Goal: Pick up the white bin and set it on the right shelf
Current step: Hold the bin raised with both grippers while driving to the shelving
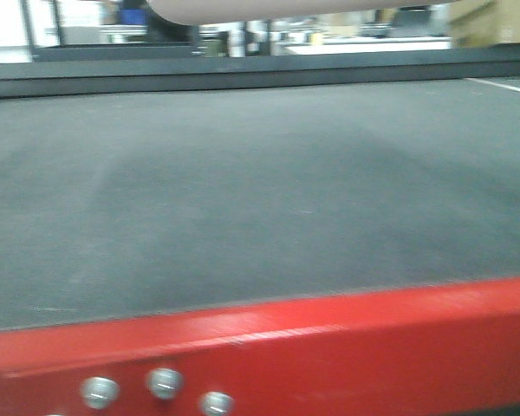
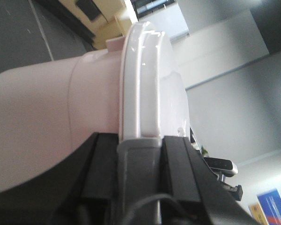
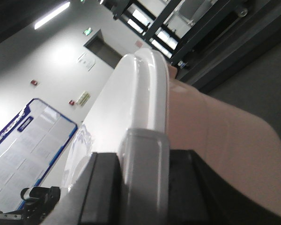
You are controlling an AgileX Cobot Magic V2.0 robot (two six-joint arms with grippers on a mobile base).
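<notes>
A: Where is the white bin (image 1: 243,9)?

B: Front view shows only its pale rounded underside, cut off by the top edge of the frame. It hangs above the far part of the grey table (image 1: 260,191), not touching it, with smeared background visible under it.

A: Left gripper (image 2: 139,143)?

B: One grey finger (image 2: 138,178) lies across the rim of the lid (image 2: 150,79), touching it. The opposing finger is hidden behind the rim. With the bin off the table, I read this as clamped on the bin. The tub wall fills the left of that view.

A: Right gripper (image 3: 145,136)?

B: Same picture, mirrored. A grey finger (image 3: 145,178) sits over the lid edge, its partner is out of sight, and the hold is on the bin. The beige wall runs off to the right.

A: Anything else legible?

B: The red frame (image 1: 329,338) of the table is along the bottom of the front view, with three bolts (image 1: 165,381), one clipped by the lower border. A blue poster (image 3: 23,150) is on the wall, text unreadable. The far background is too blurred to name.
</notes>
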